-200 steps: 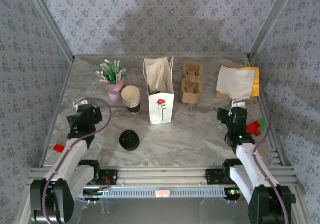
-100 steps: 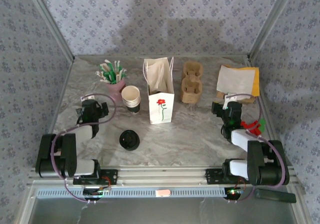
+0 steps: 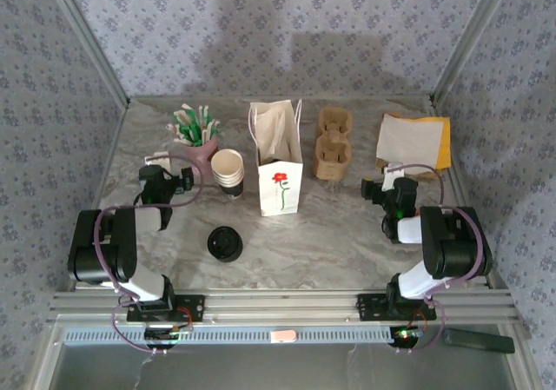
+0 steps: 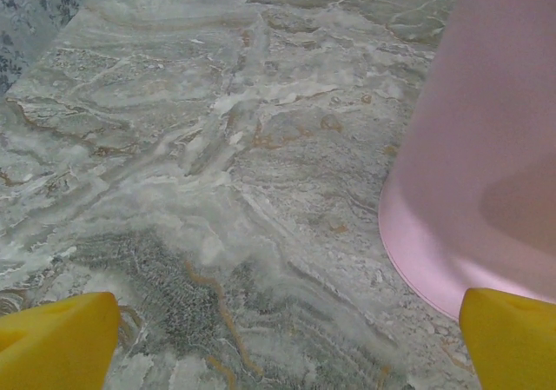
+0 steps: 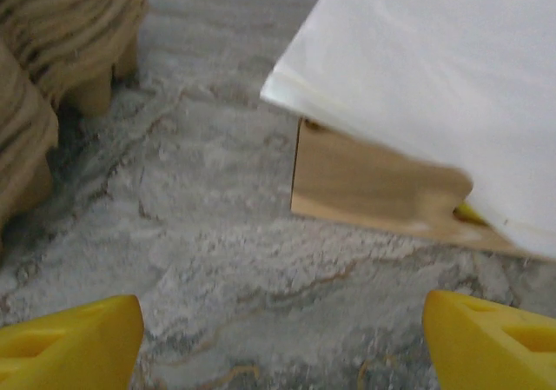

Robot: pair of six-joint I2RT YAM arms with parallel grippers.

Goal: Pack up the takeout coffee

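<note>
1. Nearest you, the black lids [image 3: 225, 243] lie in a pile, on no cup.
2. Your left gripper [image 4: 282, 342] and right gripper [image 5: 280, 342] hold nothing, jaws wide apart, ready to grab.
3. Farther, lidless cups [image 3: 228, 171] stand beside the paper bag [image 3: 280, 190], open on top for loading; the takeout coffee looks not yet made.

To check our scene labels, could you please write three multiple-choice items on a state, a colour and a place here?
1. The paper bag is: A) upright, open-topped; B) lying flat; C) folded shut.
2. Its printed flower is: A) blue; B) red; C) yellow.
3. The black lids sit: A) on the table, in front of the stack of cups; B) inside the bag; C) atop the cups.
Answers: 1 A, it stands with its mouth showing; 2 B, red petals; 3 A, they lie on bare marble nearer the camera than the cups.
</note>
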